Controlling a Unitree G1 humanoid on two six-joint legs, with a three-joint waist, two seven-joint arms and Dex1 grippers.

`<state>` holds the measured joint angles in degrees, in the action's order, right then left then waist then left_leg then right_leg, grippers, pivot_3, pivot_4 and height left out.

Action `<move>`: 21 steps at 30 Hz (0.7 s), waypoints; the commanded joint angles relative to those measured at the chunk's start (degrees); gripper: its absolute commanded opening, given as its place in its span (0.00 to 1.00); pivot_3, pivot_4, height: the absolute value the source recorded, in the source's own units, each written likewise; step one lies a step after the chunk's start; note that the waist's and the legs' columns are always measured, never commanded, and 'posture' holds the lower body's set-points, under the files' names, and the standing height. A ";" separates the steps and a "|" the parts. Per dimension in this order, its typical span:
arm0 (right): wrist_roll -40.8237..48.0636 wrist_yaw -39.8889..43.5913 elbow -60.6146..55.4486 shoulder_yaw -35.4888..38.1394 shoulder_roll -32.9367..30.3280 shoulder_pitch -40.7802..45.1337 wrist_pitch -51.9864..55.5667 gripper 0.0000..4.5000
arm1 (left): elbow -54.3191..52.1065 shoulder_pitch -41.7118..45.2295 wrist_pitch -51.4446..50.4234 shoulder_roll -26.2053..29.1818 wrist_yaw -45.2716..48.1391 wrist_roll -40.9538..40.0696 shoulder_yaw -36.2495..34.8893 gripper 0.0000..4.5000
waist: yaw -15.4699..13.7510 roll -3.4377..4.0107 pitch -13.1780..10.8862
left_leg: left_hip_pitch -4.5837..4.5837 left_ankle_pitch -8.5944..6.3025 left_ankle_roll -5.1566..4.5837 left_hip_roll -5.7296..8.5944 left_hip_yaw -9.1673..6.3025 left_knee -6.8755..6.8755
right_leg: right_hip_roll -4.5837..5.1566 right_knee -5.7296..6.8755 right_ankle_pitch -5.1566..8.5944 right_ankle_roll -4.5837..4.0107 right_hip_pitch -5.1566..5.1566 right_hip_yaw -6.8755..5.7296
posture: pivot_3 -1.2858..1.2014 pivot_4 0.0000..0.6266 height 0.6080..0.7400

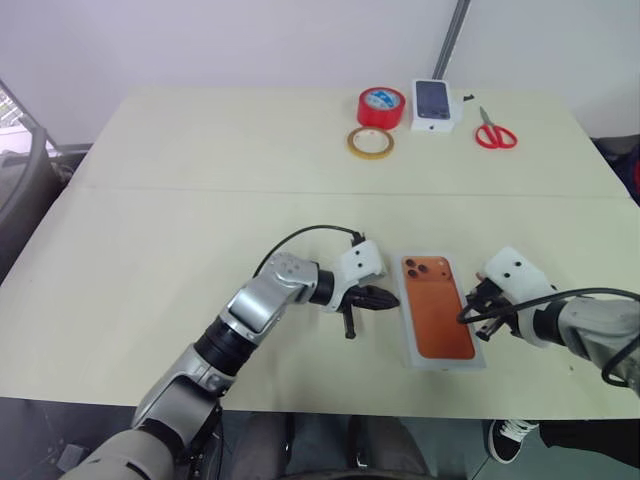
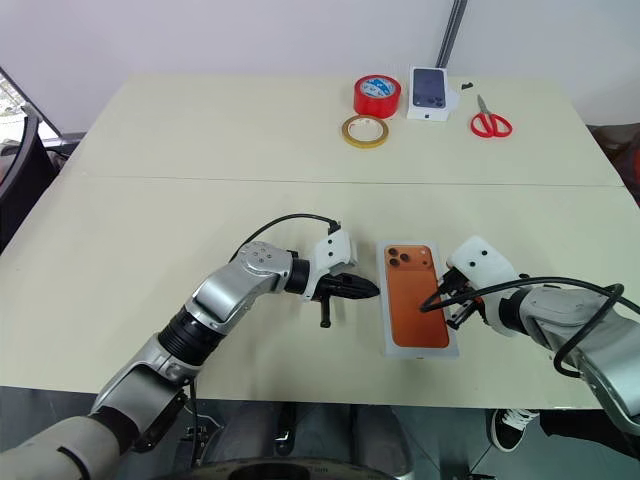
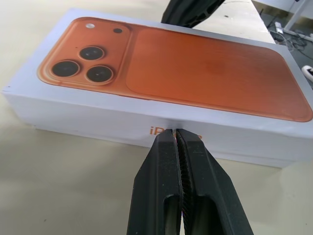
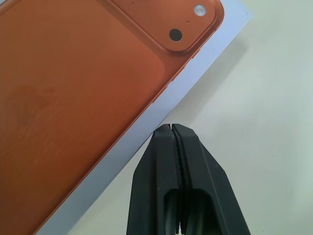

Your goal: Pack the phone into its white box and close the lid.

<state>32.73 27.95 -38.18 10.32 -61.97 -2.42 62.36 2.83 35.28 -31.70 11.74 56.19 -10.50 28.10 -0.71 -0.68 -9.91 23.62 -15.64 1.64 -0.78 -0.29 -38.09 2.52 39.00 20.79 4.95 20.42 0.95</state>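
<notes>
The closed white box (image 1: 440, 312) with its orange phone print sits between two shut, empty grippers (image 1: 385, 298) (image 1: 468, 316), looking rigid, smooth and slippery, best pressed on opposite long walls

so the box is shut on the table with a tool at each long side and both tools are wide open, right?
Not quite. The closed white box does lie between the left tool and right tool, but both tools are shut. Each wrist view shows its fingers pressed together, with no gap.
</notes>
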 commanded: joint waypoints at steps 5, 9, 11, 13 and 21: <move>1.44 12.48 -2.83 16.79 -1.78 -6.34 -4.78 0.01 | 0.92 3.45 -3.59 -1.74 -2.48 -6.39 -10.65 0.02 | 0.00 -0.01 0.00 | -0.01 0.00 0.00 0.00 -0.01 -0.01 | -0.01 0.04 0.00 0.00 -0.01 -0.01 | 0.52 0.24 1.00; 5.27 16.90 -8.09 20.45 0.26 -10.45 -4.20 0.01 | 2.48 5.47 -3.06 -4.12 -4.49 -5.47 -10.33 0.02 | -0.16 -0.03 0.00 | -0.03 0.00 0.00 0.01 -0.02 -0.02 | -0.02 0.02 0.00 0.00 -0.05 -0.02 | 0.52 0.24 1.00; 5.74 17.33 -11.40 18.73 1.26 -13.62 -3.98 0.01 | 3.89 6.02 -1.32 -5.27 -4.30 -3.31 -7.34 0.02 | -0.17 -0.03 0.01 | -0.03 0.00 0.00 0.01 -0.02 -0.03 | -0.02 0.01 0.00 0.01 -0.08 -0.02 | 0.52 0.24 1.00; 3.88 15.16 -13.03 14.34 2.10 -15.87 -4.13 0.01 | 6.24 6.41 1.52 -5.45 -4.39 0.76 -2.84 0.02 | -0.05 -0.04 0.01 | -0.05 0.00 0.00 0.03 -0.03 -0.03 | -0.03 0.02 0.00 0.01 -0.09 -0.01 | 0.52 0.24 1.00; -0.36 8.62 -13.25 8.30 4.42 -14.65 -4.87 0.01 | 8.66 6.01 4.67 -3.48 -3.79 3.96 -2.02 0.02 | 0.15 -0.11 0.08 | -0.20 0.00 0.00 -0.01 -0.02 -0.02 | -0.09 0.04 0.00 0.01 -0.17 0.04 | 0.52 0.24 1.00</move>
<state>32.83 37.92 -51.02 17.75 -58.75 -17.96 57.98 12.38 41.27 -26.27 7.47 52.40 -5.68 28.64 -0.55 -0.79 -9.82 23.42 -15.64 1.64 -0.79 -0.31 -38.11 2.43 39.04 20.79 4.96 20.25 0.99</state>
